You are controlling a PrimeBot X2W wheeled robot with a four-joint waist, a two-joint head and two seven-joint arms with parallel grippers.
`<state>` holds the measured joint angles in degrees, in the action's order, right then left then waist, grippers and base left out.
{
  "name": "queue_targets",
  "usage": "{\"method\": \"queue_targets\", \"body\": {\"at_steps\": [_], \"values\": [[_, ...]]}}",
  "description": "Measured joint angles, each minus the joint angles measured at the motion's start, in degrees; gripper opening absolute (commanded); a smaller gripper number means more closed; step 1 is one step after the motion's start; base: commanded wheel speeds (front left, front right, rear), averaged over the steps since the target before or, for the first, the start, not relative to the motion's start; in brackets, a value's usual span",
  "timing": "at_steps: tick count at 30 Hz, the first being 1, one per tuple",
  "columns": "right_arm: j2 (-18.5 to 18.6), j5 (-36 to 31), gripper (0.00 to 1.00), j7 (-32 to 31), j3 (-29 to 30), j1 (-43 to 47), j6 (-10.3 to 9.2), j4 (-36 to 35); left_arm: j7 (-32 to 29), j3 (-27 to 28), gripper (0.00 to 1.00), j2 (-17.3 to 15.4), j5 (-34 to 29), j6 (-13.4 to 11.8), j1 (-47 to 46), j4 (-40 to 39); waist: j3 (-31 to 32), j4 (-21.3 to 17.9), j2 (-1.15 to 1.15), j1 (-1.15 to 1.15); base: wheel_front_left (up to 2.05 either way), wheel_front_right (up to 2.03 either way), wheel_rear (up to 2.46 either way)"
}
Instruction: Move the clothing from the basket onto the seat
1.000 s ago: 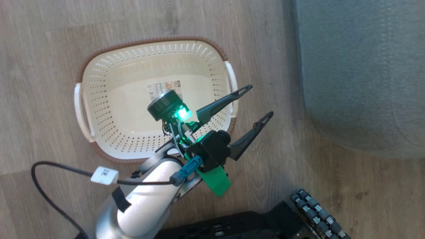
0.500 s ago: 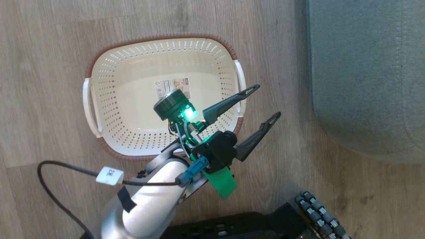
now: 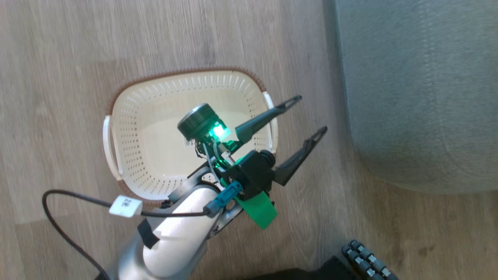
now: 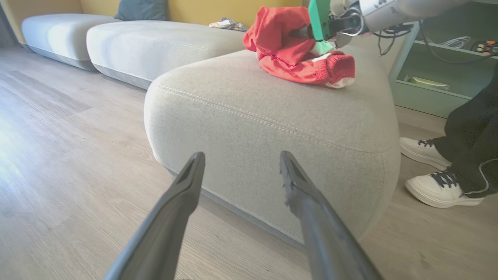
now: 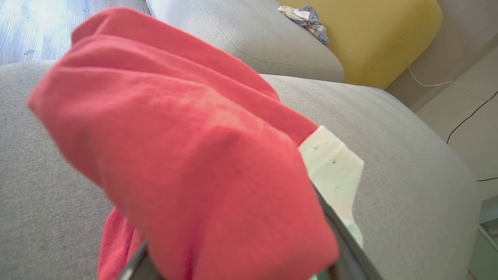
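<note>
Bright daylight; head view motion-blurred; clothing point(image 5: 186, 155) close-up, out of focus; floor point(image 4: 19, 132) glare.

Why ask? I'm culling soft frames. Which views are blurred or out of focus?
Head view: mildly motion-smeared, the basket holes soft, the green light flaring. Left wrist view: crisp on the seat, wide-angle stretched. Right wrist view: the clothing sits too close, out of focus.

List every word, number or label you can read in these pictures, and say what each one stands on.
"2K", slightly blurred: white tag on the black cable.
Unreadable, mostly hidden: sticker on the floor of the basket.
Nothing else is legible.
</note>
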<state>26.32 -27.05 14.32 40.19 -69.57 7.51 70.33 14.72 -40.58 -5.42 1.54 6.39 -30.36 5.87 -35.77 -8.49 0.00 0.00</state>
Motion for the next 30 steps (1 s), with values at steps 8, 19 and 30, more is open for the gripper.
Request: {"method": "queue_targets", "body": {"at_steps": [8, 19, 30], "values": [[-1.2, -0.58, 1.0, 0.07, -5.59, 2.68, 0.0, 3.1, 0.0, 2.4, 1.0, 0.43, 0.48, -0.11, 2.69, -0.1, 7.04, -1.73, 0.0, 0.0, 0.0, 0.0, 0.0], [-5.76, 16.83, 1.0, 0.13, -18.84, 8.77, 0.0, -9.61, 0.0, 8.13, 1.0, 1.37, 1.97, -0.11, 9.03, -0.21, 17.4, -4.49, 0.0, 0.0, 0.0, 0.0, 0.0], [-4.95, 43.19, 1.0, 0.32, -34.61, 26.3, -0.01, -38.51, 0.0, 14.13, 1.0, 1.76, 1.91, -0.64, 13.33, -2.03, 24.28, -5.28, 0.0, 0.0, 0.0, 0.0, 0.0]]}}
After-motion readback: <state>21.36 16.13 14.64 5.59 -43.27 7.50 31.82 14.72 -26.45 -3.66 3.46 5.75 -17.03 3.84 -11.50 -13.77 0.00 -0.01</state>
